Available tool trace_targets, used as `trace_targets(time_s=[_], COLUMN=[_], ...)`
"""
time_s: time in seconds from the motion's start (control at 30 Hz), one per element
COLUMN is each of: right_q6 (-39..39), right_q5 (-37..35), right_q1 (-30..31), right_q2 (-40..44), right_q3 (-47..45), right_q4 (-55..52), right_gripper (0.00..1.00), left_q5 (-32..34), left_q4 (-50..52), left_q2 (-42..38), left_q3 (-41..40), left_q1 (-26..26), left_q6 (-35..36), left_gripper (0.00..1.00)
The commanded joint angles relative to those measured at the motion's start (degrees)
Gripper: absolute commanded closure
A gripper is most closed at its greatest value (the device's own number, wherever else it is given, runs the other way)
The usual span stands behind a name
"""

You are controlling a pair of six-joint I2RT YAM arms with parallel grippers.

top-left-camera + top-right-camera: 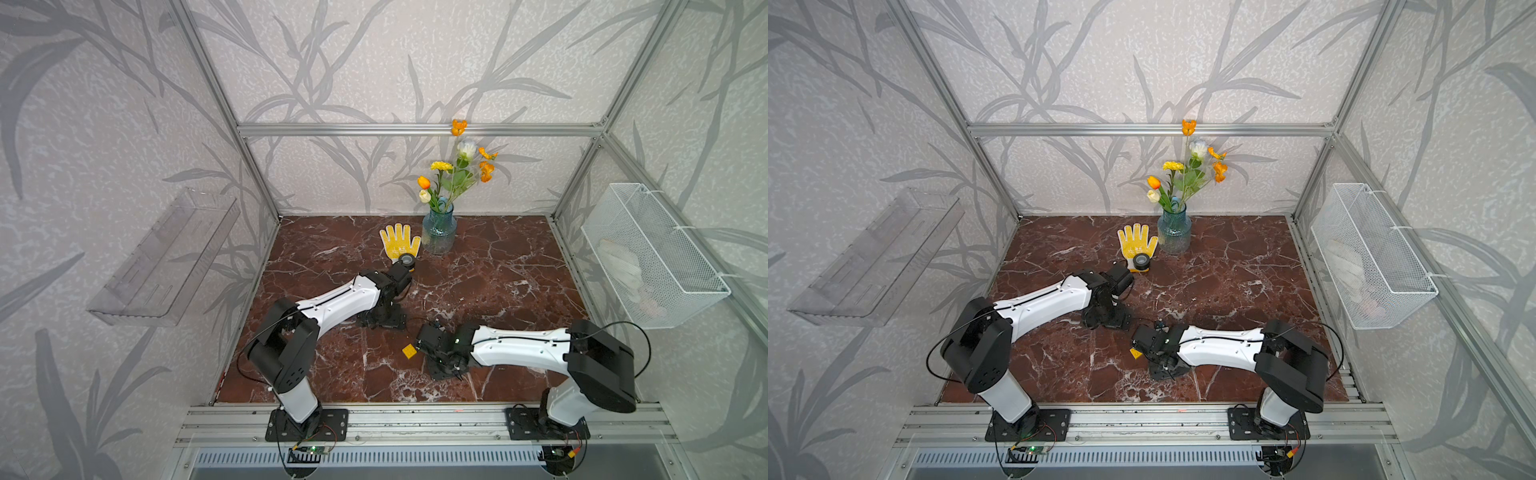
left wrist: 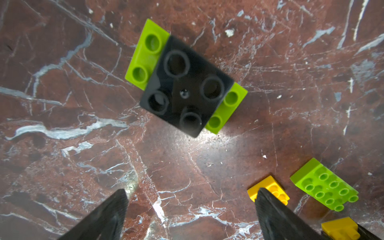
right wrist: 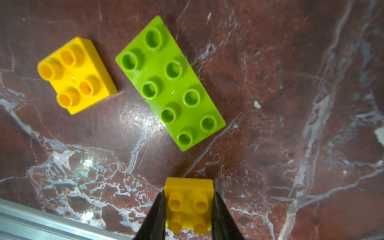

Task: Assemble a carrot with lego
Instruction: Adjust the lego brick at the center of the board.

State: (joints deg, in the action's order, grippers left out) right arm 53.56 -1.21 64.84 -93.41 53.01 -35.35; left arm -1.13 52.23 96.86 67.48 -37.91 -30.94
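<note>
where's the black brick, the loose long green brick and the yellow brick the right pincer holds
black brick [image 2: 185, 86], left wrist view, centre of its studded top
long green brick [image 3: 170, 86], right wrist view, middle of its studded top
held yellow brick [image 3: 189, 204], right wrist view, top face between its studs

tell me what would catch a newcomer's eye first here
Bright orange and yellow flowers in a blue glass vase stand at the back of the dark red marble table, a yellow glove lying beside it. Up close, the right tool is shut on a yellow brick, and the open left tool faces a black brick stacked on a green brick.
</note>
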Motion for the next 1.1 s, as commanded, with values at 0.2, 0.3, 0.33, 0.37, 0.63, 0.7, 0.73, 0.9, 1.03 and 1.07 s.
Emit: trace_targets(time_s=[0.2,0.3,0.33,0.37,0.63,0.7,0.73,0.9,1.03,1.07], right_q6=[0.5,-0.7,-1.1,-1.7,-8.3,-10.2,-11.3,-20.4,-27.4,-29.3], right_q5=[-1.0,-1.0,-1.0,-1.0,-1.1,-2.7,-3.0,-2.6,-3.0,-3.2], right_q1=[-1.3,-3.1,-3.7,-4.6,-10.4,-11.2,-11.7,-13.3,-13.7,-13.8], right_q2=[-4.1,-4.1,-4.1,-3.9,-3.4,-2.5,-1.9,0.6,0.0,-0.5], right_q3=[3.7,3.4,3.2,3.1,4.3,4.6,4.5,5.3,6.2,6.4], right_q4=[0.2,0.2,0.3,0.2,-0.8,-2.0,-2.2,-2.3,-1.4,-1.1], right_gripper=[0.82,0.82,0.82,0.82,0.82,0.82,0.82,0.82,0.81,0.81], left_q5=[0.8,0.9,1.0,0.9,0.5,0.6,0.6,0.5,0.4,0.5], left_q4=[1.5,1.6,1.6,1.6,1.6,1.6,1.6,1.9,1.9,1.9], left_q2=[-0.5,-0.8,-0.8,-0.9,-0.4,-0.1,0.0,0.9,1.3,1.2], left_q3=[0.9,0.6,0.5,0.4,0.8,1.0,1.2,2.0,2.4,2.4], left_q1=[0.9,1.3,1.4,1.5,2.3,2.4,2.5,2.5,2.5,2.5], left_q6=[1.4,1.7,1.7,1.7,2.1,2.1,2.2,2.6,2.8,2.8], left_gripper=[0.03,0.03,0.03,0.03,0.03,0.03,0.03,0.03,0.03,0.03])
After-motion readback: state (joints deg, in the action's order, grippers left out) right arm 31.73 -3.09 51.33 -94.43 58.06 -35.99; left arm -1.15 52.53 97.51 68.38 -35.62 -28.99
